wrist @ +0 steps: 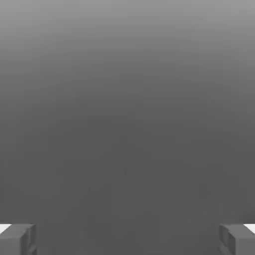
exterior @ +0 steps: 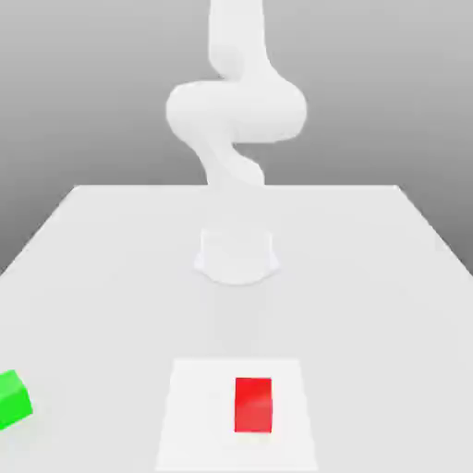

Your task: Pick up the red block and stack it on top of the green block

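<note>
- The arm (exterior: 236, 111) is standing on its base (exterior: 237, 256) toward the back of the surface (exterior: 369, 277), midway across.
- One block (exterior: 254, 404) is lying on a mat (exterior: 199, 416) near the front edge, directly before the base.
- Another block (exterior: 13, 399) is sitting well apart, at the exterior view's far left.
- The fingers (wrist: 20, 239) are standing wide apart.

A plain white surface (exterior: 111, 277) stretches back to a straight far edge. Behind it the backdrop (exterior: 83, 83) is a smooth grey gradient. A paler white rectangular patch (exterior: 199, 416) lies near the front. The light is soft and even.
</note>
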Controlling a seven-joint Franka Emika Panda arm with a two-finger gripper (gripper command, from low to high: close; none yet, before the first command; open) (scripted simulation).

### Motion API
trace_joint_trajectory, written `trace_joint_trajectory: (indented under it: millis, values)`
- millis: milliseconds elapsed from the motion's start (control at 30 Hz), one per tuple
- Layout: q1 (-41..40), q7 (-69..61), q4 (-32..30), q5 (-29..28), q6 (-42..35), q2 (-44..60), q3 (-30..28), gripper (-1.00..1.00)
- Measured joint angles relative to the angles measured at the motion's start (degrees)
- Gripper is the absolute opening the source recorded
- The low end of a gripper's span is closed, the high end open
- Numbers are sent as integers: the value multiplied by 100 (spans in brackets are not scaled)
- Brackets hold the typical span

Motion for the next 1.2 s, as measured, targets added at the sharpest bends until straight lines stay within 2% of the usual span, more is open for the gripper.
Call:
trace_joint_trajectory:
  millis: [700,900,933,1200]
  values:
    - [53,410,-1800,-57,2251,4398,214,0]
    - [111,530,-1716,-199,3255,5645,130,0]
    - [124,538,-1700,-209,3350,5757,115,-100]
    - [87,543,-1725,-213,3217,5596,153,-100]
